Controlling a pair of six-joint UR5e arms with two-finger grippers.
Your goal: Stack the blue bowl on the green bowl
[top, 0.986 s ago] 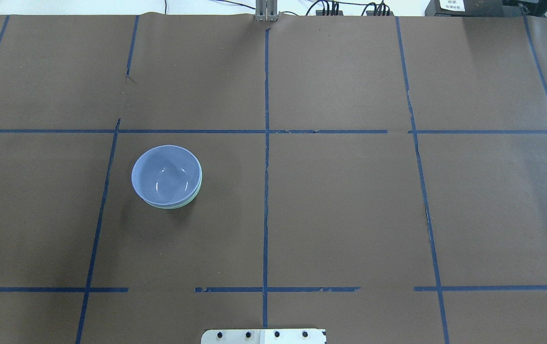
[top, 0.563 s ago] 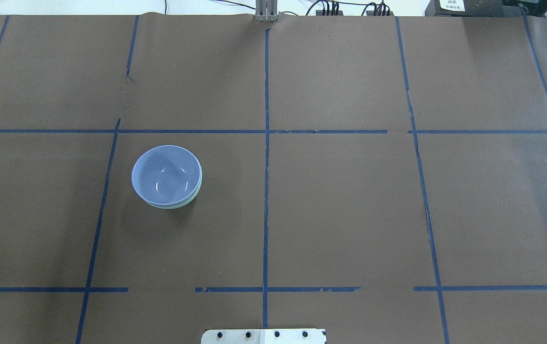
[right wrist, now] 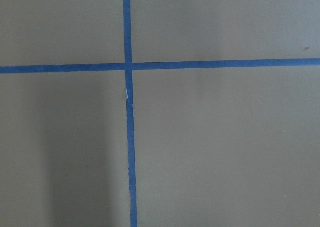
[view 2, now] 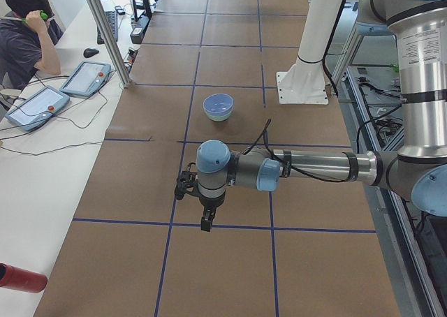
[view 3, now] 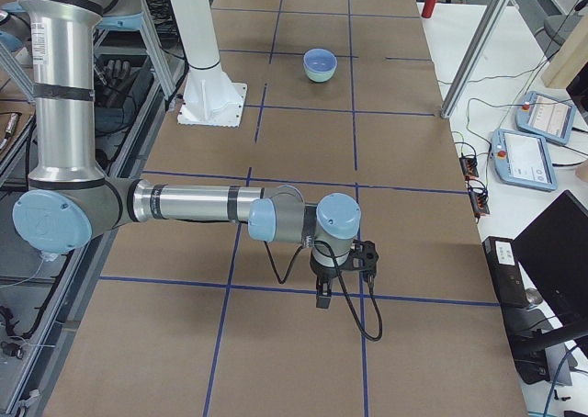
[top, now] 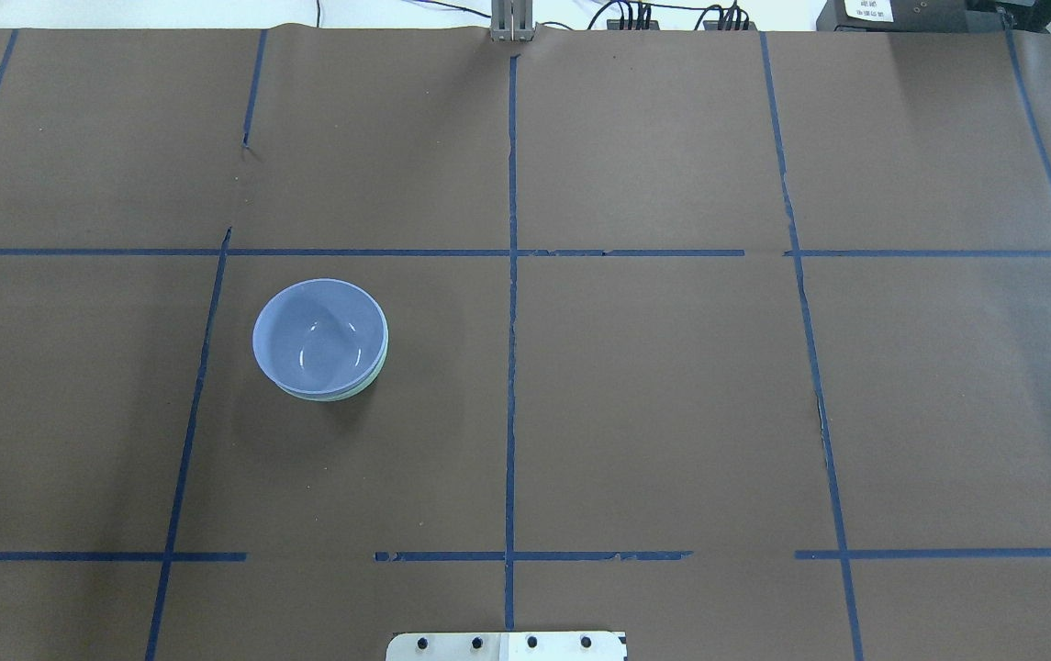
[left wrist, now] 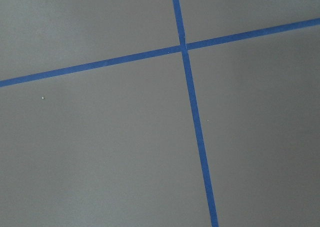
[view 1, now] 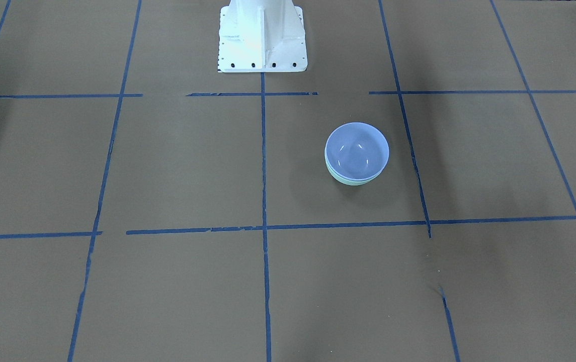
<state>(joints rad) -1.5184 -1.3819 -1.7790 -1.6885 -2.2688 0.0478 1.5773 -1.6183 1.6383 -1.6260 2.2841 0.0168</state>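
**Left gripper [view 2: 207, 224], right gripper [view 3: 323, 299]: both well clear of the stack**

Left gripper hanging fingers-down over the brown table [top: 672, 413], near that arm's end of it. Caught only by a side camera, so no telling whether wide or narrow. Directly beneath, a crossing of blue tape lines [left wrist: 186, 46]. Much the same for the right gripper at the opposite end: pointing down, spread impossible to judge, another tape crossing [right wrist: 127, 66] under its wrist camera.

Farther out from the left gripper, well apart from it and toward the right gripper's end: blue bowl [top: 318, 335], upright, nested inside green bowl [top: 367, 384]. Of the green one, just a thin mint crescent showing under the blue rim. Stack resting on the table inside one taped square, touched by neither gripper. From the right gripper, far down the table, more distant than from the left.

Beyond the bowls, the white robot base [view 1: 261, 35]. Off the table's far edge from the base, a seated operator [view 2: 24, 31] beside two teach pendants [view 2: 85, 78].

Compared with the overhead views of a second ago and just after: no shift at all. Bowls on the same spot, same sliver of green, same glints inside the blue. Both arms outside that view then as now.
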